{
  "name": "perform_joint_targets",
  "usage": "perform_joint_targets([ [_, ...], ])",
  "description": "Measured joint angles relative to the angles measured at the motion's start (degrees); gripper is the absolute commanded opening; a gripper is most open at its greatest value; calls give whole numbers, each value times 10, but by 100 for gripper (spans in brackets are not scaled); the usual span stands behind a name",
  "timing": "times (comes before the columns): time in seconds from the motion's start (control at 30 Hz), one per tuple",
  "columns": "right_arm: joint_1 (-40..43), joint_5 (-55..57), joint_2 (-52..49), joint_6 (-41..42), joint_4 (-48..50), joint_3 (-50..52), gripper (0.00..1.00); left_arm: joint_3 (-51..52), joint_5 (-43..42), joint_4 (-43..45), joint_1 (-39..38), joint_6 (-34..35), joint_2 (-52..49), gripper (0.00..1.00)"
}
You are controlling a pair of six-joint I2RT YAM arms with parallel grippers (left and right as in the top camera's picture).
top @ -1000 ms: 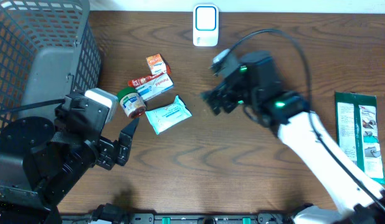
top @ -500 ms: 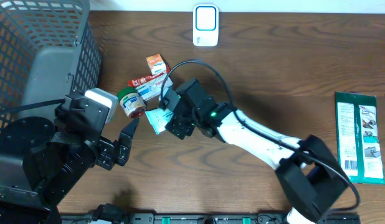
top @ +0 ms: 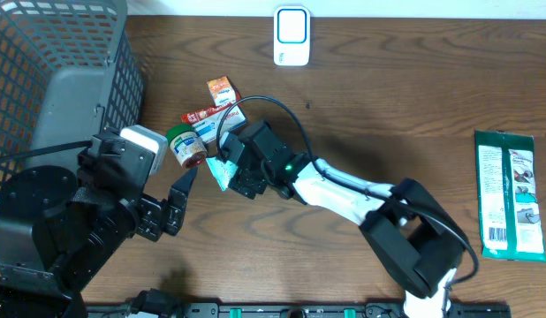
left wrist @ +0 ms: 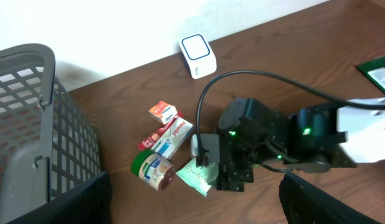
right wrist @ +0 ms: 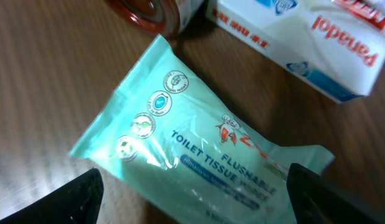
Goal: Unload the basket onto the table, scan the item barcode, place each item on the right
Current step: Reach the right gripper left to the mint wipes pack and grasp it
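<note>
My right tool (top: 240,173) hangs low over the tissue pack (top: 221,173), fingers spread wide. In the right wrist view the two fingertips (right wrist: 80,190) sit at the bottom corners of the frame, with the pale green pack (right wrist: 199,143) lying flat on the desk (top: 344,97) between and ahead of them. I see no contact with the pack. Its printed face reads "flushable toilet tissue"; I cannot find a barcode on that side.

Just beyond the pack lies a white Panadol box (right wrist: 317,37), and a green-lidded jar (top: 186,146) rests on its side near the pack's far corner. A small orange box (top: 223,90) sits further back. The white scanner (top: 291,35) stands at the far edge of the desk, well apart from the pack.

My left tool (top: 171,208) hovers over bare wood beside the wire basket (top: 79,53), fingers also spread and holding nothing. A dark green packet (top: 507,194) lies alone at the right edge.
</note>
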State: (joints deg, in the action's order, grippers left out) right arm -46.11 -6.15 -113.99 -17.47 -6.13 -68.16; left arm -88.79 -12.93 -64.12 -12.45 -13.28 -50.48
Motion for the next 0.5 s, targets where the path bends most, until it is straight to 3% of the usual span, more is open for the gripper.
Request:
perform_joint_targets([
  [0.2, 0, 11, -24, -7, 28, 0, 77, 0, 0, 0, 0, 0, 0, 86],
  [0.33, 0, 13, -32, -10, 37, -5, 61, 0, 0, 0, 0, 0, 0, 86],
  [0.4, 0, 12, -35, -13, 40, -7, 52, 0, 0, 0, 0, 0, 0, 86],
  [0.47, 0, 10, -36, -12, 42, -9, 36, 0, 0, 0, 0, 0, 0, 86],
  [0.5, 0, 9, -37, -11, 42, -10, 24, 0, 0, 0, 0, 0, 0, 86],
])
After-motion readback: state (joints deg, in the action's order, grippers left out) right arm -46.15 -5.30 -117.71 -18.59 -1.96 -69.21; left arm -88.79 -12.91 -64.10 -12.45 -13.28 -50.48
